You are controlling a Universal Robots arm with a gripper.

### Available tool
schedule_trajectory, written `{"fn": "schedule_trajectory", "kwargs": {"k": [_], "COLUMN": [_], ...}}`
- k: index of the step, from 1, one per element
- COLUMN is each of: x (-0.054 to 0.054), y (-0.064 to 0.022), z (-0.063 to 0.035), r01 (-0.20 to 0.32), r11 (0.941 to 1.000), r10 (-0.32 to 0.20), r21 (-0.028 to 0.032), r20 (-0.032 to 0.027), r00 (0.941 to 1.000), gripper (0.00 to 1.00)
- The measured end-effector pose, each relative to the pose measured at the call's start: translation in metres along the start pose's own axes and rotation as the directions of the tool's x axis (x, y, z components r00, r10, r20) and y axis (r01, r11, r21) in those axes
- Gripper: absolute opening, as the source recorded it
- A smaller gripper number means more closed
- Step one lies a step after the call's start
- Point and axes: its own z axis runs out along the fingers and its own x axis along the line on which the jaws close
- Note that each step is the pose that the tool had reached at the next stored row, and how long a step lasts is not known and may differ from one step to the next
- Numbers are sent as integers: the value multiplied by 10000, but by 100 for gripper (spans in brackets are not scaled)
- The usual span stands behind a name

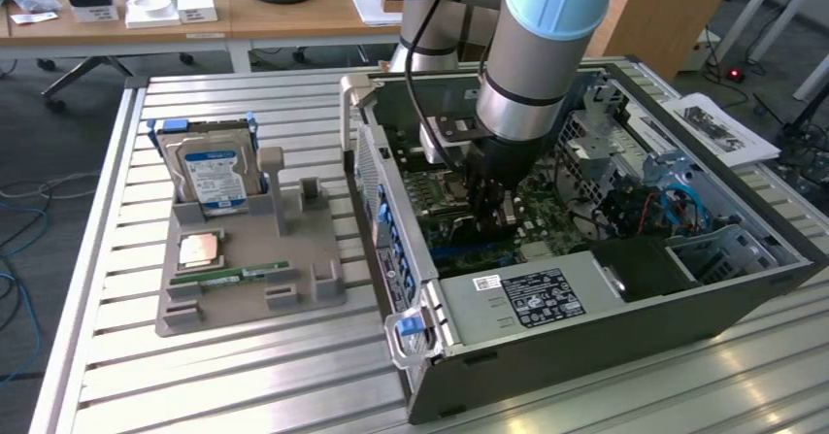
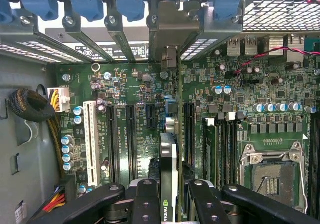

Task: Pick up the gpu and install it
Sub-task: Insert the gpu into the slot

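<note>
The end effector (image 2: 168, 196) is opening around the gpu (image 2: 169, 159), edge-down directly beneath it inside the computer case (image 1: 583, 351), its long axis parallel to the motherboard's expansion slots (image 2: 131, 139) (just above them, seemingly).

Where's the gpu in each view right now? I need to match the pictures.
Exterior view: gpu under the claw, inside the computer case.
Wrist view: gpu edge-on between the claw's fingers, over the motherboard.
Shared landmark: the blue slot latches.
</note>
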Motion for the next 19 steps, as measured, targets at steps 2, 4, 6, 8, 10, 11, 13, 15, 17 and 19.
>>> {"fn": "schedule_trajectory", "kwargs": {"k": [2, 4, 6, 8, 10, 11, 13, 15, 17, 19], "x": [0, 0, 0, 0, 0, 0, 0, -1, 0, 0], "y": [0, 0, 0, 0, 0, 0, 0, 1, 1, 0], "z": [0, 0, 0, 0, 0, 0, 0, 7, 1, 1], "r01": [0, 0, 0, 0, 0, 0, 0, -3, -3, -1], "r11": [10000, 10000, 10000, 10000, 10000, 10000, 10000, 10000, 10000, 10000], "r10": [0, 0, 0, 0, 0, 0, 0, 3, 3, 1], "r21": [0, 0, 0, 0, 0, 0, 0, 5, 1, 1], "r20": [-1, -1, -1, 0, -1, 0, -1, 15, 1, 2], "r00": [10000, 10000, 10000, 10000, 10000, 10000, 10000, 10000, 10000, 10000], "gripper": [27, 27, 27, 27, 27, 27, 27, 28, 34, 34]}}
